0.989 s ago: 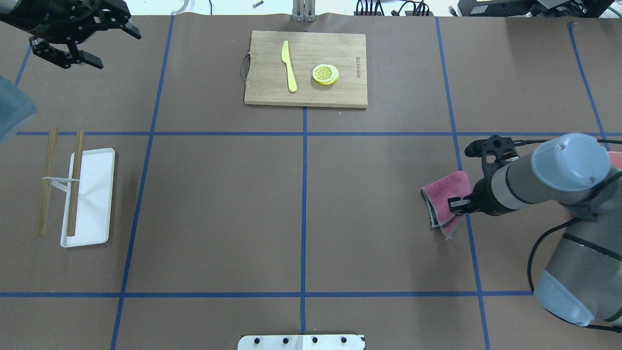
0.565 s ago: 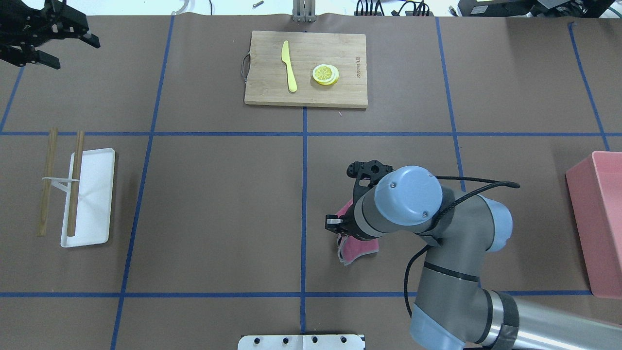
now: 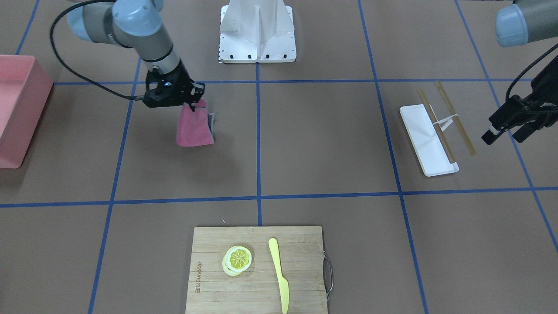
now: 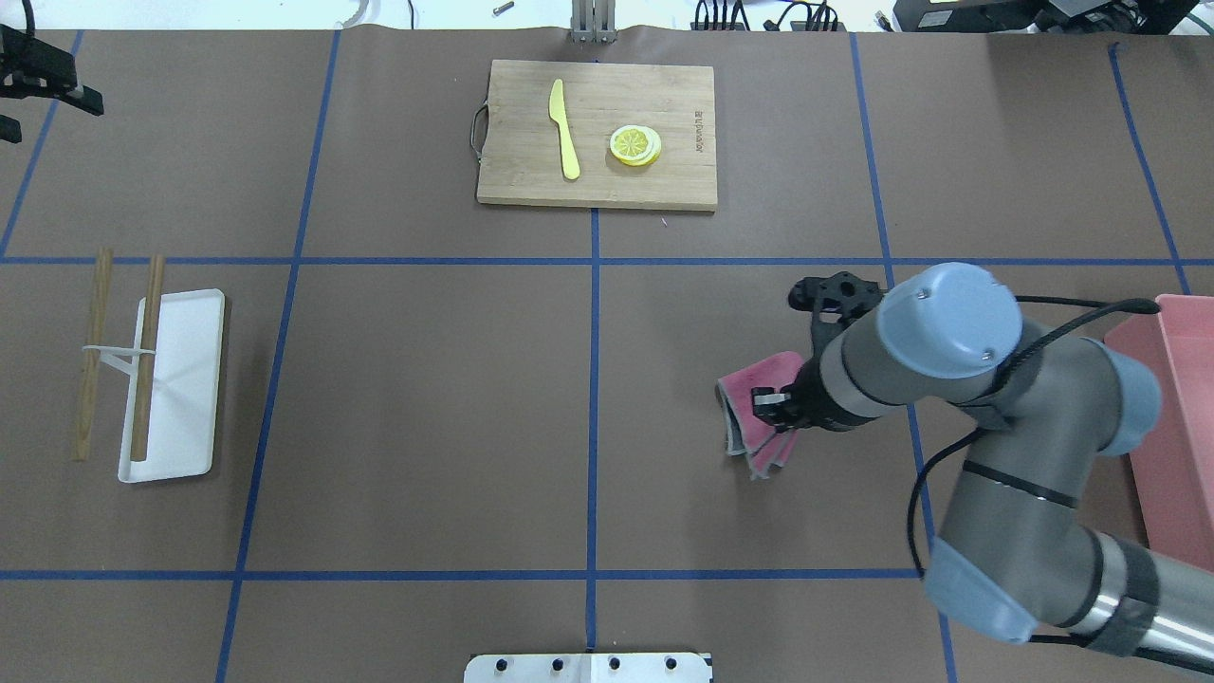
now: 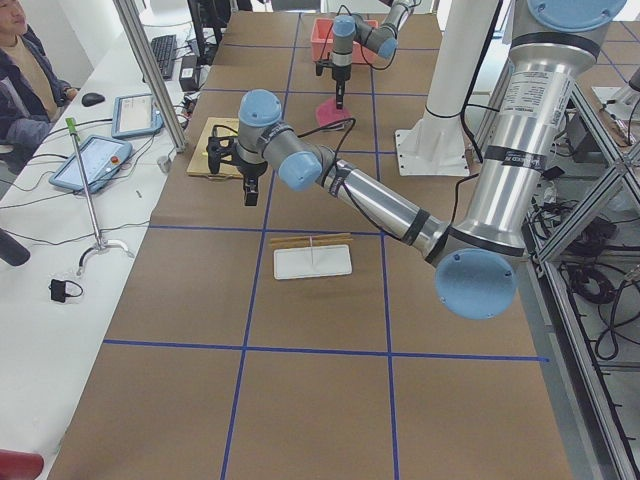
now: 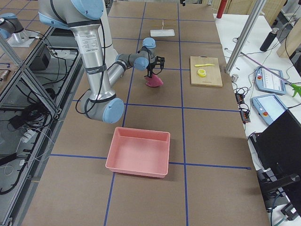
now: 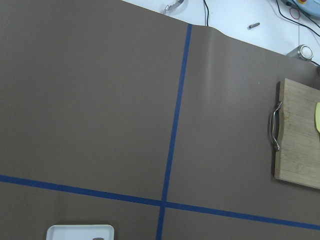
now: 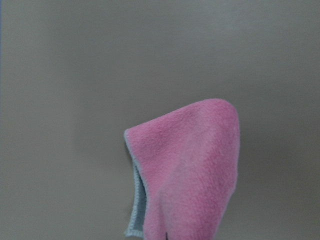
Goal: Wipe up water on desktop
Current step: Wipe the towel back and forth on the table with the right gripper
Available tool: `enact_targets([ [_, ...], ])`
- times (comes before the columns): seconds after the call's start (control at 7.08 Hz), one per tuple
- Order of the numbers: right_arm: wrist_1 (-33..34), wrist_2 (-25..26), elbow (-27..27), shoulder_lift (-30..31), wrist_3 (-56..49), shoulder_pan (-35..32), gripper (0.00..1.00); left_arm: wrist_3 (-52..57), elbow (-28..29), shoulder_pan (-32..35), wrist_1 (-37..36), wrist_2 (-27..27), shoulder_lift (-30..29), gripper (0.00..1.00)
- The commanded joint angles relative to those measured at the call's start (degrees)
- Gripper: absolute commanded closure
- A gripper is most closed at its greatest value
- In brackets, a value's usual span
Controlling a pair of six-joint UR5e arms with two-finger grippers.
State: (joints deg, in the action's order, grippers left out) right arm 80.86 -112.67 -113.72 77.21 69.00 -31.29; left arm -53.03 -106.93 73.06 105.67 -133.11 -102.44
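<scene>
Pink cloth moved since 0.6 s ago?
Yes. The pink cloth, held by the right gripper, went rightward, away from the central blue tape line.

- Widest open run of desktop [image 4: 427, 398] is mid-table, between the white tray [image 4: 185, 379] (chopsticks [image 4: 92, 351] at its edge) and the right arm [image 4: 948, 332].
- The cutting board [image 4: 522, 180] blocks the far middle.
- The dangling pink cloth [image 4: 744, 403] and pink bin [image 4: 1190, 305] crowd the right.

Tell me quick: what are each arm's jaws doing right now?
Left gripper: open, holding nothing.
Right gripper: closed, holding the pink cloth.
</scene>
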Motion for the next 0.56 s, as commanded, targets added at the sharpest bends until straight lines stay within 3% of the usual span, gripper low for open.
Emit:
enact_targets([
  [0.0,0.0,-4.0,-3.5,10.8,-11.5,-5.8,1.0,1.0,-0.3,0.4,0.0,0.0,0.7,0.02],
  [0.28,0.8,-3.7,-2.7,6.2,-9.8,-4.7,1.0,1.0,-0.6,0.4,0.0,0.0,0.8,0.02],
  [0.42,0.6,-2.9,-1.5,2.5,-2.5,0.2,1.0,1.0,-0.6,0.5,0.0,0.0,0.8,0.02],
])
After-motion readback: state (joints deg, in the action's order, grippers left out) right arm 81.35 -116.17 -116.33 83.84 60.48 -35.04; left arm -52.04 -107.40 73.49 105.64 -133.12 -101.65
